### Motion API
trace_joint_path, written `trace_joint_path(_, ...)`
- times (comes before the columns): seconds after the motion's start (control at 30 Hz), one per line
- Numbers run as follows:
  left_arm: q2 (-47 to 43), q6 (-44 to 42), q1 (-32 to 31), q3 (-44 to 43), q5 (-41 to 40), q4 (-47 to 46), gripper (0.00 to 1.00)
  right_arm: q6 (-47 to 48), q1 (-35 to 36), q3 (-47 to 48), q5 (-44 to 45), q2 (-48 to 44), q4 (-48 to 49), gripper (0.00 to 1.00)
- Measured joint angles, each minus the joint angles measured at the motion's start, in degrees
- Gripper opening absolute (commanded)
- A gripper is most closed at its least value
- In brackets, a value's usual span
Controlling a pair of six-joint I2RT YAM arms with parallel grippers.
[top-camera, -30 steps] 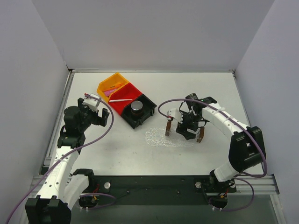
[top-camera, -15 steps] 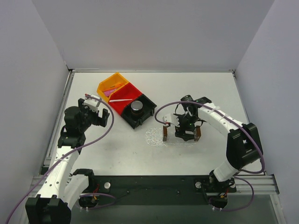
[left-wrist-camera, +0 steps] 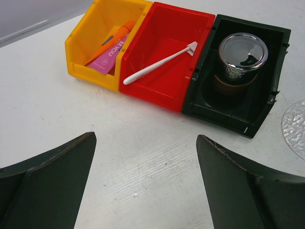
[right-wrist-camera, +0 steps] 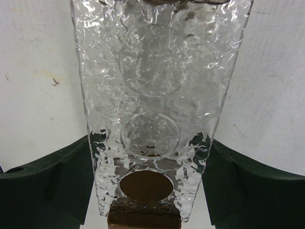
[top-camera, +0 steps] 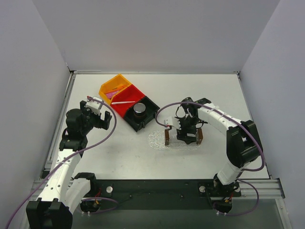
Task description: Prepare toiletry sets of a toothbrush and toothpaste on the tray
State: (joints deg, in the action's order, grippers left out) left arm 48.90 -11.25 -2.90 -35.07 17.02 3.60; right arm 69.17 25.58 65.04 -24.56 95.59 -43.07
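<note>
- Nearest the arm bases, the right gripper is closed partway on a clear rack with brown ends. Its fingers press the rack's long sides, directly over the tray.
- The tray lies flat on the table, just in front of the black bin. I see no toothbrush or tube on it. In the right wrist view the rack and tray blur into one bumpy clear sheet, so I cannot tell whether they touch.
- The tray looks light, stiff and slick. It would probably skid if nudged, so items are better set down on it than pushed.
- To the left, the left gripper hangs wide open and empty, facing the row of bins from well apart.
- The black bin holds a shiny metal cup, standing upright.
- In the red bin the toothbrush lies alone on a diagonal, its wider end toward the black bin. It looks thin, light, rigid and smooth. A pinch across mid-handle seems best, with the fingers reaching low to the bin floor.
- Farthest away, the orange bin holds the toothpaste: an orange tube leaning along the wall and a pink tube touching it. Both look soft and light, so a gentle grip across the flat body should do. Lifting one may drag the other.
</note>
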Motion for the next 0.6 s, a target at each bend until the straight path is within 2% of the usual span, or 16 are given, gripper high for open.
trace_joint_path(0.6,-0.2,0.0,0.0,0.2,0.4,-0.2,0.97,-2.3,0.0,0.2,0.1,0.0,1.1,0.09)
